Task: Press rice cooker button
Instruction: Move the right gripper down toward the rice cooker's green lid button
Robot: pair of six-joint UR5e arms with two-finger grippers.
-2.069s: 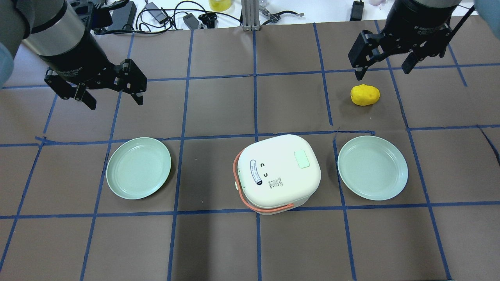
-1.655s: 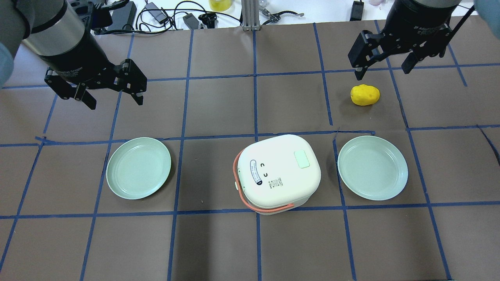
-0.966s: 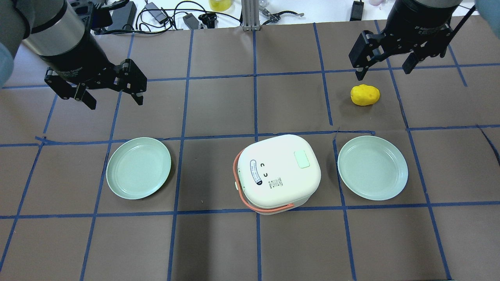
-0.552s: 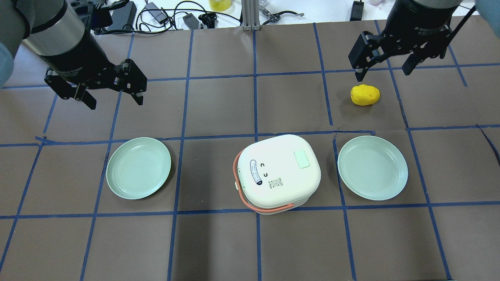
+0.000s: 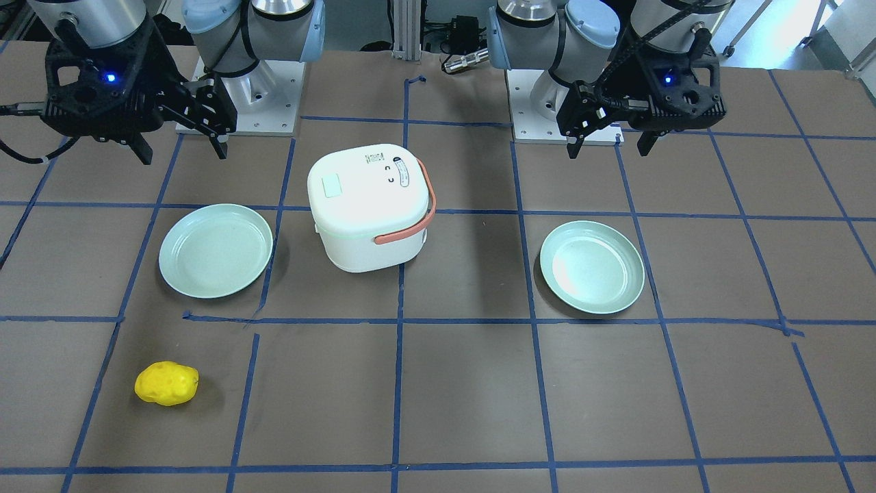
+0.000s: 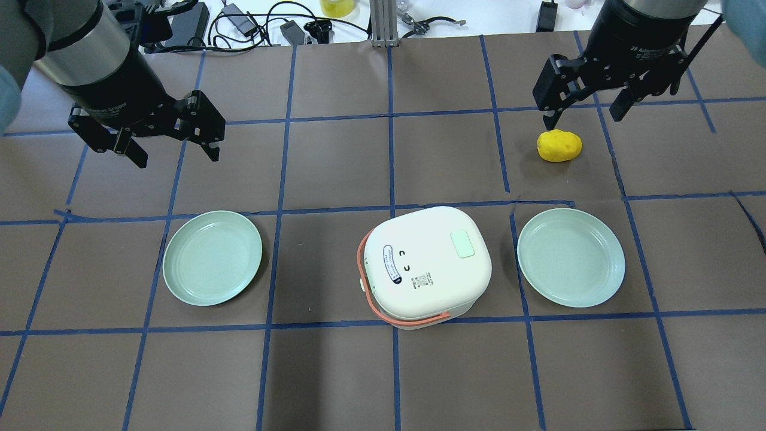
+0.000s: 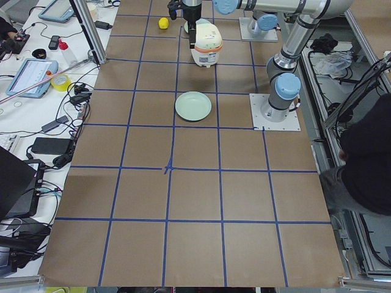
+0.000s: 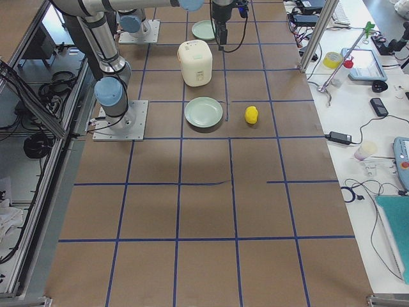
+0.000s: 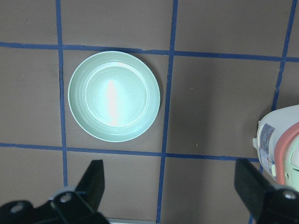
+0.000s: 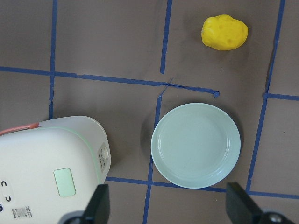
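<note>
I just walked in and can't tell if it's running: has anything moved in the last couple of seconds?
The right gripper has shifted slightly toward the rice cooker, jaws open and empty. The left gripper, the cooker, yellow potato, left plate and right plate stayed put.

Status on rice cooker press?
Left gripper open, right gripper open, both off the rice cooker. Shut, untouched. Left plate, right plate flank it; yellow potato near right gripper.

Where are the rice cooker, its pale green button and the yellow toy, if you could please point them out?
rice cooker (image 6: 443, 272), overhead exterior view, on the white lid top.
pale green button (image 6: 462, 244), overhead exterior view, at the button's middle.
yellow toy (image 6: 559, 145), overhead exterior view, on its upper surface.
</note>
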